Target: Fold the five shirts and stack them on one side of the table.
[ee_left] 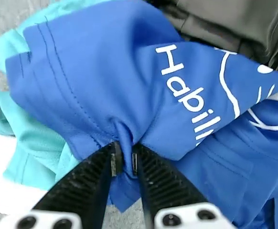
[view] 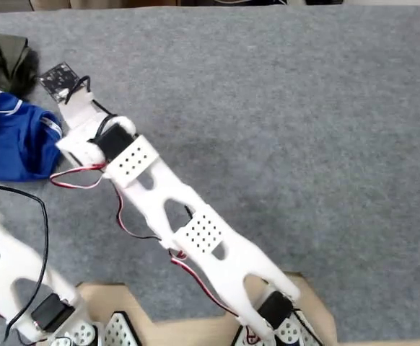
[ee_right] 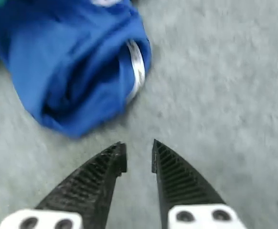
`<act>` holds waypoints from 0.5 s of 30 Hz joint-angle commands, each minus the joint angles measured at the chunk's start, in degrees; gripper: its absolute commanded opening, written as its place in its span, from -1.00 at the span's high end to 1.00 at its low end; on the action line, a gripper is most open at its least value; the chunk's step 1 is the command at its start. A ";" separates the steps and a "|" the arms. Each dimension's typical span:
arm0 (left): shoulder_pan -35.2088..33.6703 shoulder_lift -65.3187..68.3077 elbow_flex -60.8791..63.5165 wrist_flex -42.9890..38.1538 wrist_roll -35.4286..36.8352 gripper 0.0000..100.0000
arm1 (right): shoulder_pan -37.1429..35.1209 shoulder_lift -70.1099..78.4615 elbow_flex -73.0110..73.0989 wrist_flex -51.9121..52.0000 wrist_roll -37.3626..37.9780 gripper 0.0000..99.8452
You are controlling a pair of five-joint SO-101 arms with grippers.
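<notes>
A blue shirt [ee_left: 129, 86] with white print lies crumpled over a teal shirt [ee_left: 29, 143], with a dark olive shirt [ee_left: 225, 24] behind them. My left gripper [ee_left: 124, 162] is shut on a pinched fold of the blue shirt's edge. In the high view the blue shirt [view: 11, 140] sits at the table's far left, below the olive shirt [view: 8, 58]. My right gripper [ee_right: 139, 155] hangs open just above the grey mat, a short way from the blue shirt's sleeve opening [ee_right: 81, 71], with nothing between its fingers. The right arm [view: 167, 202] stretches diagonally from the front edge to the pile.
Grey felt mat [view: 304, 130] covers the table, bare across the middle and right. Red and black cables [view: 80, 180] trail beside the right arm. The left arm [view: 8, 274] rises at the front left. Wooden mounts [view: 159, 324] line the front edge.
</notes>
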 commanded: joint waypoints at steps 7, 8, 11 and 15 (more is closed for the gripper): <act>-2.73 -3.74 -2.55 0.88 0.09 0.96 | -4.09 -0.92 8.92 -23.12 -3.34 0.45; -3.16 -3.74 -2.55 0.88 0.09 0.96 | -4.35 -0.92 9.71 -24.62 -3.87 0.40; -3.87 -3.30 -2.46 0.88 0.09 0.96 | -5.14 -0.84 11.74 -28.40 -6.07 0.38; -4.22 -3.21 1.14 0.88 0.09 0.96 | -5.58 -0.75 15.34 -33.14 -6.86 0.44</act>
